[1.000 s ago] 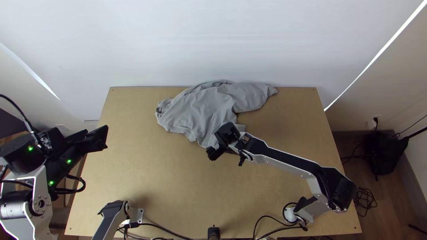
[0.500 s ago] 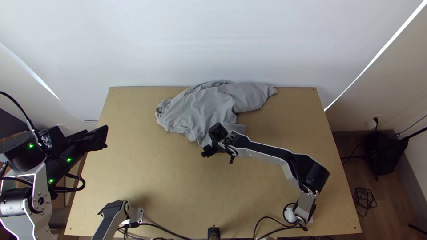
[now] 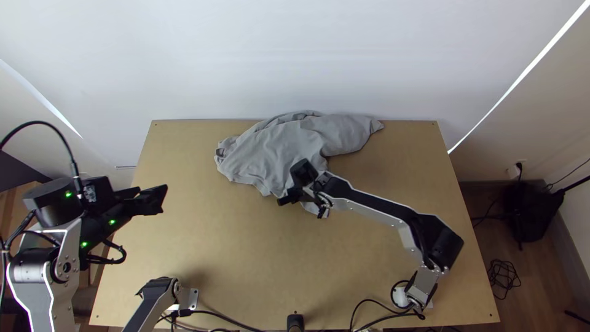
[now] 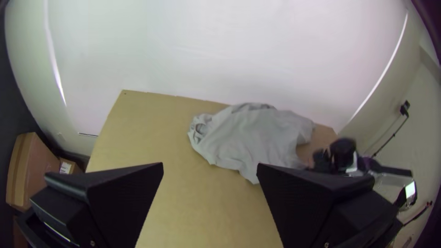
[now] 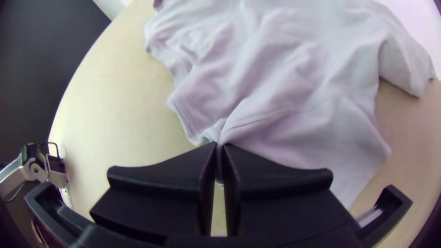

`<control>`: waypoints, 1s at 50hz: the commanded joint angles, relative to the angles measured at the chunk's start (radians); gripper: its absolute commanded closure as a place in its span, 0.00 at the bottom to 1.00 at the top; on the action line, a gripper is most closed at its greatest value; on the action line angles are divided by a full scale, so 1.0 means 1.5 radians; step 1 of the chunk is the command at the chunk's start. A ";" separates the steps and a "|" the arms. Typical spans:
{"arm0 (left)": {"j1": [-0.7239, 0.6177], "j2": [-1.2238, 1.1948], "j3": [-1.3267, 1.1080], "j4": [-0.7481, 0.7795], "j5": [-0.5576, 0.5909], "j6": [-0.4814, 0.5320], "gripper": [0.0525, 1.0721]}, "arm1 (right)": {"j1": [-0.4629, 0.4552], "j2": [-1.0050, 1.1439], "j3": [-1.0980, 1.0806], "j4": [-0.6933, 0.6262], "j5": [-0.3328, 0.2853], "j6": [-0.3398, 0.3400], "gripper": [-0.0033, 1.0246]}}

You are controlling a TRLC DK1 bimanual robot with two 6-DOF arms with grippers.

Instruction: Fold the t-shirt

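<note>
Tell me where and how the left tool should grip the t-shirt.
Probably grip the t-shirt at its crumpled end nearest the left tool, coming from that side: ruffled folds there look raised enough to pinch, and the right tool pinches the near edge.

The wooden table is partly covered by a bunched grey t-shirt at its far edge; cables are laid by its near edge.

Rumpled t-shirt on table.
</note>
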 commanded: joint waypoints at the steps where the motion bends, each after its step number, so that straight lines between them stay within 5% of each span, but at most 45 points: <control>1: -0.041 0.009 -0.019 0.005 0.005 0.019 0.05 | -0.030 -0.070 0.027 0.035 0.002 0.036 0.97; 23: -0.229 0.051 -0.139 0.137 0.012 0.012 0.05 | -0.141 -0.136 0.054 0.163 0.003 0.153 0.97; 50: -0.333 0.313 -0.250 0.496 -0.033 0.020 0.05 | -0.185 -0.195 0.062 0.203 0.001 0.162 0.98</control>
